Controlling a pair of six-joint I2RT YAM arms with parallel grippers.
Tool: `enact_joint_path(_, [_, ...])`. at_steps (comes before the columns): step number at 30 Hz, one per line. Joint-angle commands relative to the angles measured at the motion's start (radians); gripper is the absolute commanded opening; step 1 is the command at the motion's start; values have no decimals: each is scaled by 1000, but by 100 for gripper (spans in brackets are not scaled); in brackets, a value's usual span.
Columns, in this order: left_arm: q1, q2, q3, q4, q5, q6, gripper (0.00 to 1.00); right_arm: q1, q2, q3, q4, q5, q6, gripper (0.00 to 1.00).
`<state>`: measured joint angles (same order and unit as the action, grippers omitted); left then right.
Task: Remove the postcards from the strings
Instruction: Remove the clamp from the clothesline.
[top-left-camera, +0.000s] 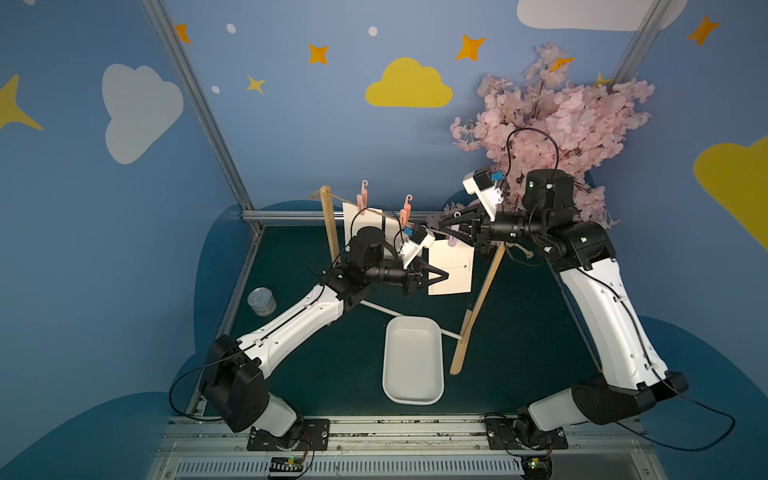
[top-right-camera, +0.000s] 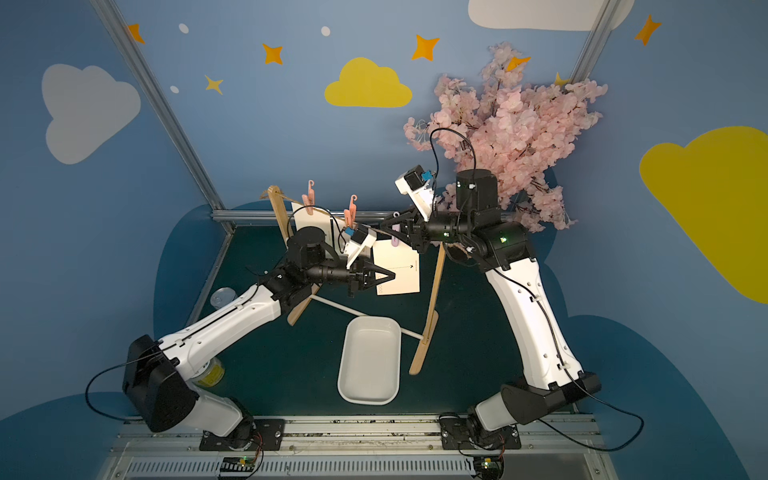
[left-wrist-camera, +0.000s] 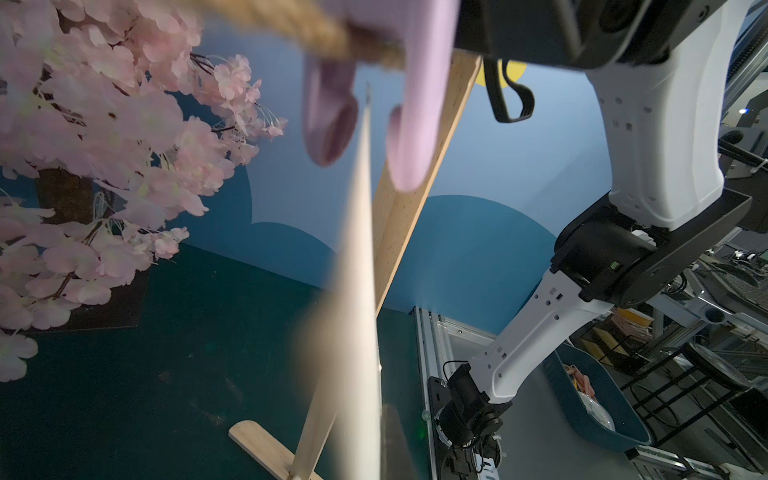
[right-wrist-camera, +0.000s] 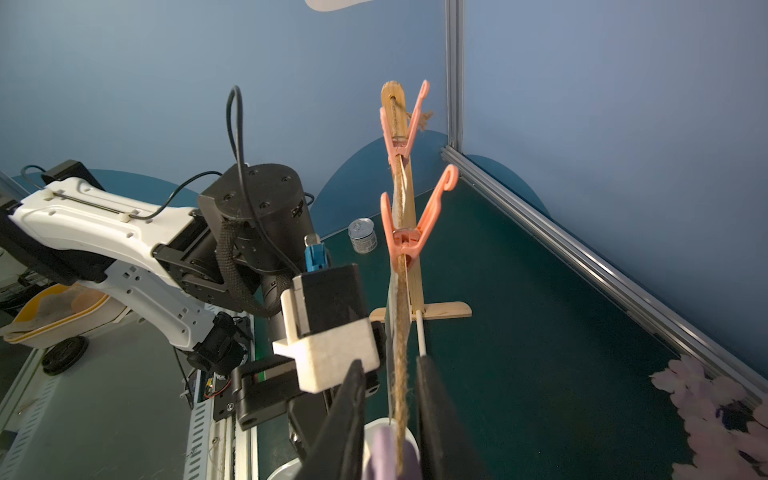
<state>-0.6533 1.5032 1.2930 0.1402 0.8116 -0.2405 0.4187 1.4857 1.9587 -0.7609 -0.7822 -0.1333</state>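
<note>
Unpegging step: right gripper (top-left-camera: 448, 223) pinches purple peg (top-left-camera: 453, 242) on twine (top-left-camera: 376, 213); left gripper (top-left-camera: 444, 276), below twine, pinches postcard (top-left-camera: 457, 274). Next: likely draw postcard down, clear.

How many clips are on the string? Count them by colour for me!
Orange-pink clips: 2
Purple clips: 1
Total: 3 clips, all on the string
</note>
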Motion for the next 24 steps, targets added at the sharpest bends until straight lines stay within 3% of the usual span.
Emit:
enact_joint_path(1, [-3,-10,-16,35,8,-23,3,5,-28,-18,63,40,35,0])
enact_joint_path(24, [-8,-51,-102,91,-12,-57,4,-3,-103,-120,331,148,156,0])
